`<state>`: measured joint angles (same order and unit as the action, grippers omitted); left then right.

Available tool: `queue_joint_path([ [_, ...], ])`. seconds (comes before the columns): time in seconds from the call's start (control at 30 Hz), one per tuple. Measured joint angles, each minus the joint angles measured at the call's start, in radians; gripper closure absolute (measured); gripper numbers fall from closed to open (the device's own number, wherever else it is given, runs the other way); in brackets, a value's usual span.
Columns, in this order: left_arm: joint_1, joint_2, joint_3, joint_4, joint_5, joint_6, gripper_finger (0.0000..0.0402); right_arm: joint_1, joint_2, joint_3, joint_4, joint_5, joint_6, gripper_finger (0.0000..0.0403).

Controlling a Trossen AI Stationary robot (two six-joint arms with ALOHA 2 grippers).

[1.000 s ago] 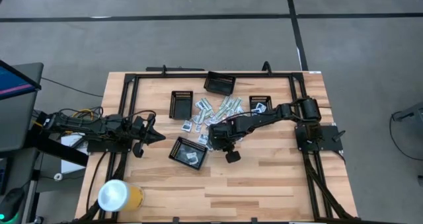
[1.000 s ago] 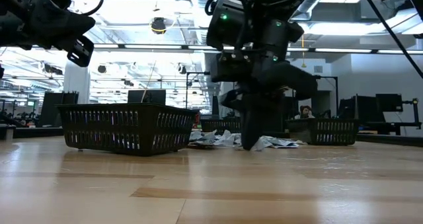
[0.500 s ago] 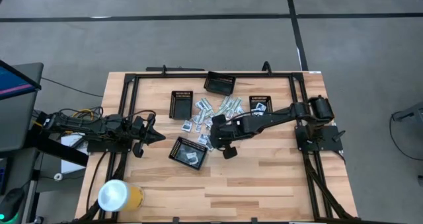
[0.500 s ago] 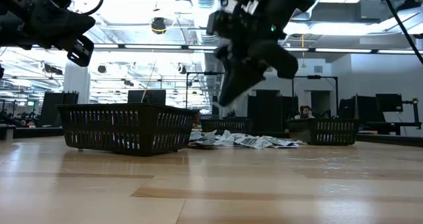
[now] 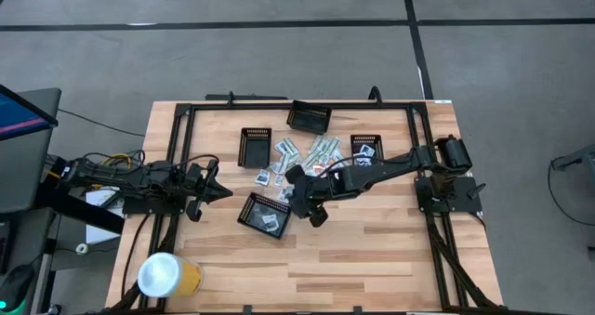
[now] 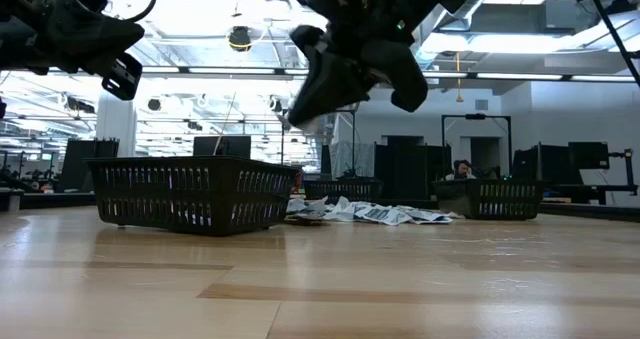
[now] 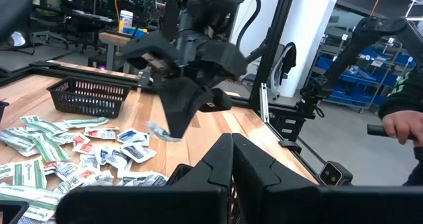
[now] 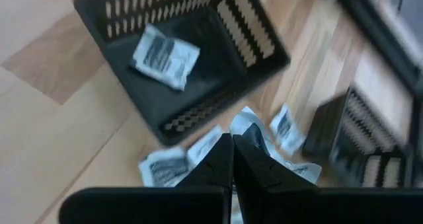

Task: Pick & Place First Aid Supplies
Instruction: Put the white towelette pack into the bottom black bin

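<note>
One packet [image 7: 160,131] was pinched in your right gripper [image 5: 297,199], jaws closed on its edge. It hung limp below the fingertips, clear of the table. The gripper sat raised between the loose pile of packets [image 5: 311,157] and the nearest tray [image 5: 244,211], just beside that tray's near corner. From the jaws the tray lay toward the left arm's side, and it already held one packet [image 8: 160,55]. My read: you needed a short carry that way before releasing, since the tip wasn't over the tray's opening yet. The dangling packet could snag the tray wall if you dropped height early. The left gripper [image 5: 216,191] was parked on the tray's far side, fingers together, holding nothing.
</note>
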<state>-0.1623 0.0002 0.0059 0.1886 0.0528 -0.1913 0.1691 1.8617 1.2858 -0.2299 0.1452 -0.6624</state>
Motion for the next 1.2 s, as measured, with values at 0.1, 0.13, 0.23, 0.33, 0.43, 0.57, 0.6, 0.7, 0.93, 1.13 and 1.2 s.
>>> queue_joint_path([
  [0.1, 0.0, 0.0, 0.0, 0.0, 0.0, 0.0, 0.0394, 0.0, 0.004, 0.0, 0.036, -0.049, -0.076, 0.0402],
  [0.13, 0.0, 0.0, 0.0, 0.0, 0.0, 0.0, 0.0394, -0.001, 0.004, 0.0, 0.047, -0.067, -0.095, 0.0402],
  [0.23, 0.0, 0.0, 0.0, 0.001, 0.0, 0.0, 0.0394, -0.002, 0.008, 0.0, 0.062, -0.112, -0.127, 0.0402],
  [0.33, 0.0, 0.0, 0.0, 0.003, 0.0, 0.0, 0.0394, -0.002, 0.01, 0.0, 0.061, -0.16, -0.131, 0.0402],
  [0.43, 0.0, 0.0, 0.0, 0.003, 0.0, 0.0, 0.0394, -0.002, 0.01, 0.0, 0.059, -0.214, -0.134, 0.0402],
  [0.57, 0.001, 0.0, 0.0, 0.004, 0.0, 0.0, 0.0394, -0.002, 0.01, 0.0, 0.054, -0.258, -0.134, 0.0402],
  [0.6, 0.003, 0.0, 0.0, 0.005, 0.0, 0.0, 0.0394, -0.001, 0.014, 0.0, 0.054, -0.266, -0.133, 0.0402],
  [0.7, 0.018, 0.0, 0.0, 0.007, 0.0, 0.0, 0.0394, 0.0, 0.034, 0.0, 0.053, -0.304, -0.114, 0.0402],
  [0.93, 0.095, 0.0, 0.0, 0.008, 0.0, 0.0, 0.0394, 0.006, 0.057, 0.0, 0.099, -0.344, -0.095, 0.0402],
  [1.13, 0.129, 0.0, 0.0, 0.011, 0.0, 0.0, 0.0394, 0.015, 0.057, 0.0, 0.119, -0.332, -0.096, 0.0402],
  [1.2, 0.131, 0.0, 0.0, 0.011, 0.0, 0.0, 0.0394, 0.015, 0.057, 0.0, 0.126, -0.331, -0.096, 0.0402],
])
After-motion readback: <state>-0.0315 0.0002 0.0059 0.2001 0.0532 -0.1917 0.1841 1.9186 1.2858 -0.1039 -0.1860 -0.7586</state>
